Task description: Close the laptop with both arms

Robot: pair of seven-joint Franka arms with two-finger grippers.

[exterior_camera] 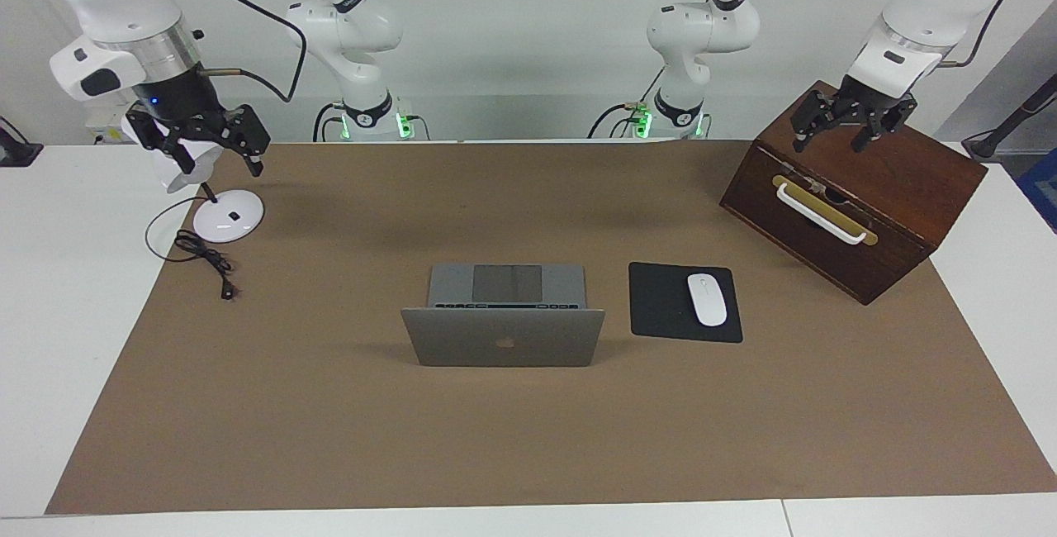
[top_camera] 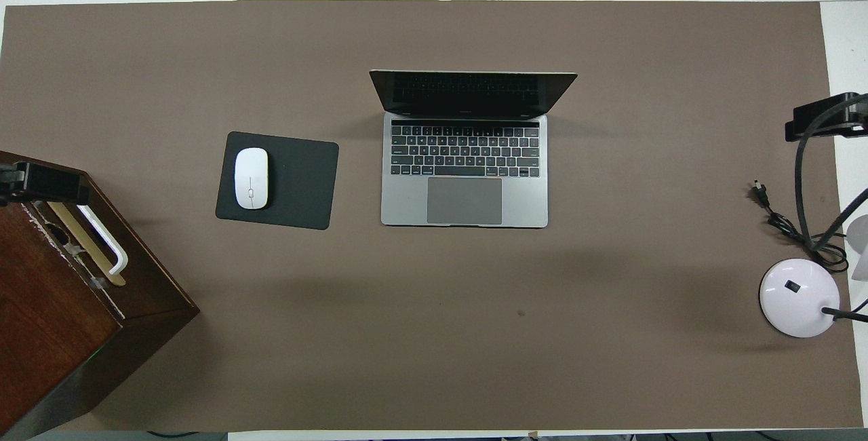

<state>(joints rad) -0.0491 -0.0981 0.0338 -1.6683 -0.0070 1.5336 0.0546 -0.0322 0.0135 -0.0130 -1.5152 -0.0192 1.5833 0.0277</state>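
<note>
The silver-grey laptop (exterior_camera: 504,337) (top_camera: 464,156) sits open in the middle of the brown mat, its lid upright with the apple logo turned away from the robots and its dark keyboard and grey trackpad toward them. My left gripper (exterior_camera: 836,137) (top_camera: 42,183) hangs open over the wooden box at the left arm's end of the table, holding nothing. My right gripper (exterior_camera: 216,157) (top_camera: 824,119) hangs open over the white lamp at the right arm's end, also holding nothing. Both are well away from the laptop.
A dark wooden box (exterior_camera: 859,190) (top_camera: 61,305) with a white handle stands under the left gripper. A black mouse pad (exterior_camera: 656,297) (top_camera: 302,180) with a white mouse (exterior_camera: 707,299) (top_camera: 251,178) lies beside the laptop. A white lamp base (exterior_camera: 229,215) (top_camera: 799,295) and its black cable (exterior_camera: 202,256) (top_camera: 780,220) lie under the right gripper.
</note>
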